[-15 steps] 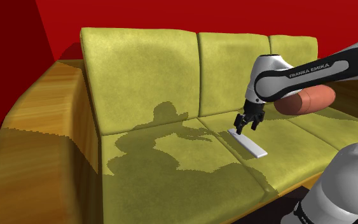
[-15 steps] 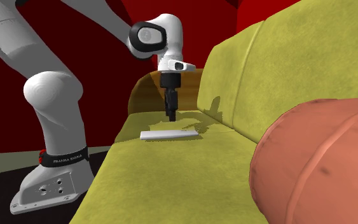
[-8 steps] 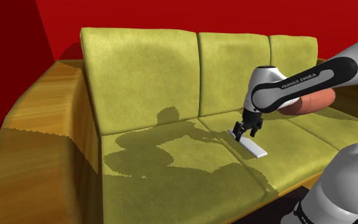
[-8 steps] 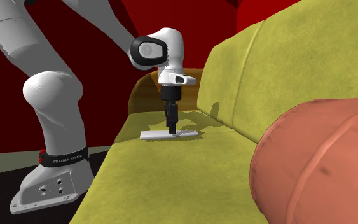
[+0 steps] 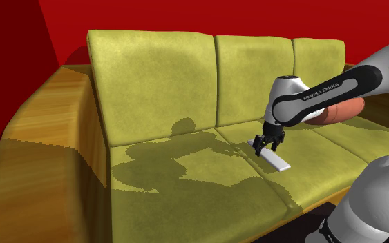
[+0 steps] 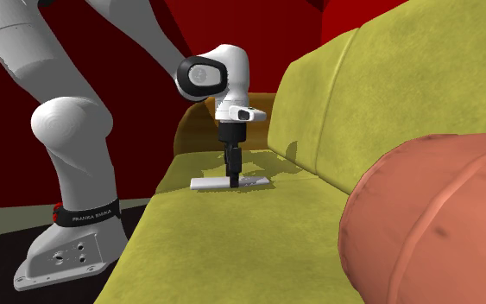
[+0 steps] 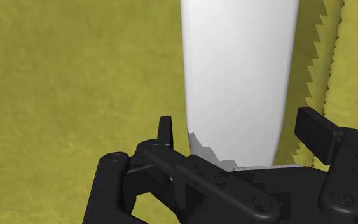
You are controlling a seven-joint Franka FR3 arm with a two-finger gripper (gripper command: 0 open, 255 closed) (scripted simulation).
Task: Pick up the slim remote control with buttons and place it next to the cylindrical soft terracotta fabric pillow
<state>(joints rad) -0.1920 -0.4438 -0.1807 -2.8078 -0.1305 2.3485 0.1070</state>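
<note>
Remote (image 5: 279,163) inside spread-open end effector (image 5: 266,147), ungripped; long axis 10–4 o'clock in shoulder view; pillow (image 5: 341,112) at 2 o'clock.

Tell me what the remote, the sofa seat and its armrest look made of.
Remote: plain matte white, no buttons drawn; material unclear.
Sofa seat: probably fabric, olive-yellow with a mottled, velvety nap.
Armrest: looks like wood, orange-brown with streaked grain.

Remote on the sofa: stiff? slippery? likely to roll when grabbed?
Remote is a thin flat slab with straight edges: probably stiff, unlikely to roll. Its plain smooth faces may slip between the fingers. The soft-looking seat cushion could give under pressing.
</note>
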